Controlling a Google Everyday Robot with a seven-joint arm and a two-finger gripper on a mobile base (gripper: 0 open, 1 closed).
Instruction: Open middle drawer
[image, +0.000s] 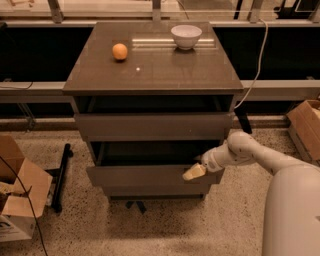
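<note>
The middle drawer (145, 176) of the grey-brown cabinet stands pulled out, with its dark interior showing behind its plain front. My gripper (194, 172) is at the top edge of that front, near its right end, with the white arm reaching in from the lower right. The top drawer (150, 126) above it also stands partly out. The bottom drawer front (155, 191) shows as a narrow strip below.
An orange (119, 51) and a white bowl (186, 36) sit on the cabinet top (160, 70). Cardboard boxes stand on the floor at the left (20, 200) and right (306, 125). A white cable (257, 60) hangs at the right. A black bar (61, 175) lies left of the cabinet.
</note>
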